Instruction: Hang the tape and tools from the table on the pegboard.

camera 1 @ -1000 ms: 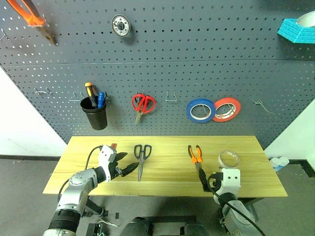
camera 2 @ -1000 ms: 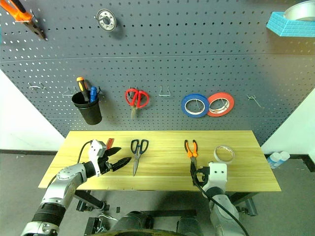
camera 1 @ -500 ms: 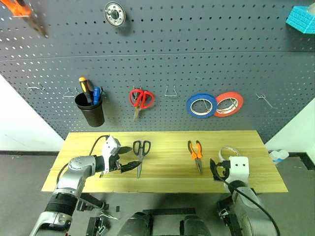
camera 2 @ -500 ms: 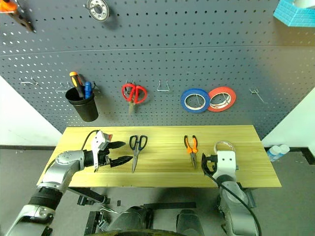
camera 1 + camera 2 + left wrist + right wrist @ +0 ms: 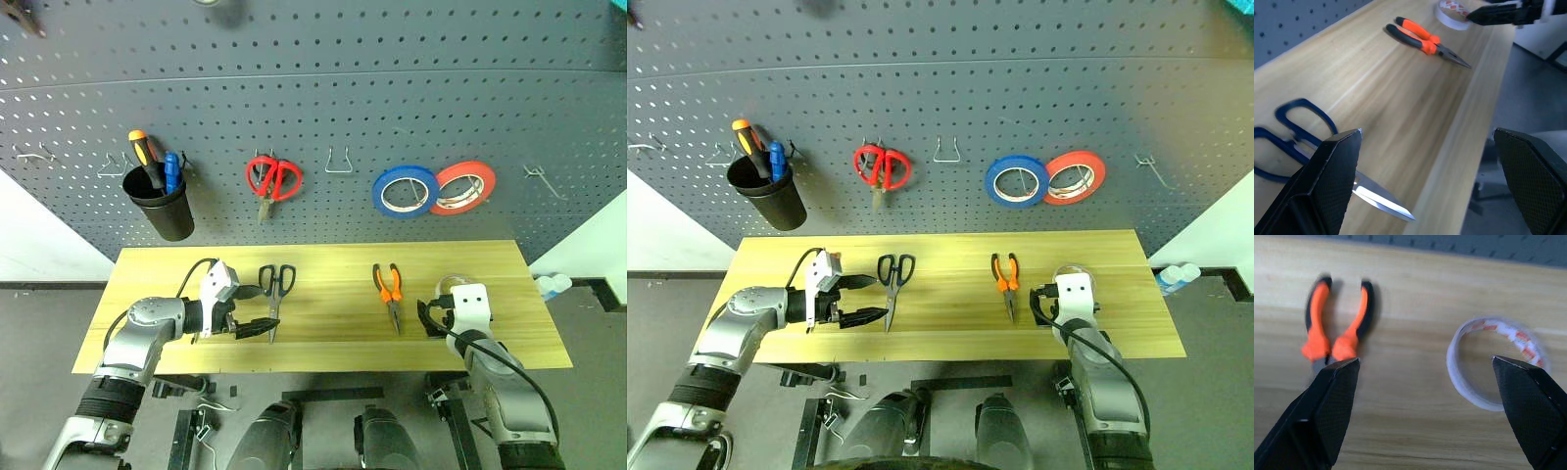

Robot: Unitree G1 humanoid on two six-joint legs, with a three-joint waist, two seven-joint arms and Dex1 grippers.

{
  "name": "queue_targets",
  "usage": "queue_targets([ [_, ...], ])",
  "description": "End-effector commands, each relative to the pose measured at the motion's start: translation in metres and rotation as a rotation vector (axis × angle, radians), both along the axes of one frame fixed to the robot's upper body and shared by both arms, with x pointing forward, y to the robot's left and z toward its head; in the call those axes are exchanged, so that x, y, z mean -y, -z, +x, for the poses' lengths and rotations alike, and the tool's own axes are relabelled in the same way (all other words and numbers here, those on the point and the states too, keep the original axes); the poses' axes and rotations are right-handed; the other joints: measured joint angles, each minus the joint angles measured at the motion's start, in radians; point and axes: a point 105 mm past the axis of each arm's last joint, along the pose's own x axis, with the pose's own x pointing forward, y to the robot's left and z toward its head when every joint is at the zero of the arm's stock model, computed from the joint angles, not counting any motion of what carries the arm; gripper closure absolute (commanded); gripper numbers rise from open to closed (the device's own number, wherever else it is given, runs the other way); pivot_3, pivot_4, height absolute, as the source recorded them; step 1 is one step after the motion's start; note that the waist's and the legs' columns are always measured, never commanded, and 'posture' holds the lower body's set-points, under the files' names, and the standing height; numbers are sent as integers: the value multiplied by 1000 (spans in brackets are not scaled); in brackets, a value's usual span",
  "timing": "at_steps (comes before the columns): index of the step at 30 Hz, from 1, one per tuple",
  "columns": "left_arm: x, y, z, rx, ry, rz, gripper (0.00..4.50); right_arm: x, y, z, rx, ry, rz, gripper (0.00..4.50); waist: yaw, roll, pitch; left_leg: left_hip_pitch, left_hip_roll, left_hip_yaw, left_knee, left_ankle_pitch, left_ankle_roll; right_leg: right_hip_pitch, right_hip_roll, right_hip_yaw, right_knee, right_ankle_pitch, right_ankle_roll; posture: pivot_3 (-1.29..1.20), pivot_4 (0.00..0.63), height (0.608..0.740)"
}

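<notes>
**Two open grippers, nothing lifted yet**

Two grippers hover over the worktop [image 5: 323, 257] with fingers spread wide and empty, so your next choice is which thing to take first.

Use the pliers [image 5: 390, 291] as your landmark. They lie near the middle of the worktop, orange-and-black handles toward the pegboard [image 5: 323, 108], nose toward the front edge. The tape [image 5: 1496, 363], a thin whitish roll lying flat with a wide open centre, sits just to the right of them. Your right gripper [image 5: 431, 320] is at the front edge with the tape just beyond it and the pliers off to its left, so that arm is the nearer for both.

Well to the left of the pliers lie the scissors [image 5: 274, 294], dark handles toward the pegboard, steel blades pointing at the front edge. Your left gripper [image 5: 257, 311] is just left of the blades, pointing across them, so it probably needs turning before it closes.

I can't make out the red-handled screwdriver.
</notes>
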Motion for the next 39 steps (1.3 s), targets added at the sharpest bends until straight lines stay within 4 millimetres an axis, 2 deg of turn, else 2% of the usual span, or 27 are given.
queue_targets([
  [1,-2,-10,-8,10,4,-11,24,10,-7,11,14,-9,-21,0,-2,0,4,-4,0,0,0,0,0,-4,0,0,0,0,0,6,273,715],
  [4,-4,-9,-15,-7,-3,-6,24,22,-9,20,11,-2,-38,0,-5,-3,15,-14,0,3,2,4,-6,-12,-1,1,6,1,0,18,279,715],
  [10,-6,-8,-25,-30,-19,-4,24,45,-17,36,6,13,-51,0,-1,-5,31,-14,1,4,1,3,-4,-13,0,1,7,1,-1,21,283,715],
  [15,-5,-10,-26,-31,-20,-4,24,54,-17,45,-23,11,-32,0,0,-7,43,-14,1,4,1,4,-4,-13,-1,0,7,1,-1,29,294,715],
  [26,-8,-13,-22,-20,-36,2,24,46,-13,55,-76,-59,-29,0,0,-9,51,-15,1,5,0,5,-4,-15,-1,0,7,1,-1,33,291,715],
  [39,-9,-13,-25,-28,-41,1,24,37,10,39,-200,-121,-14,0,0,-13,62,-15,2,5,0,5,-5,-15,-1,1,7,1,-1,34,306,715],
])
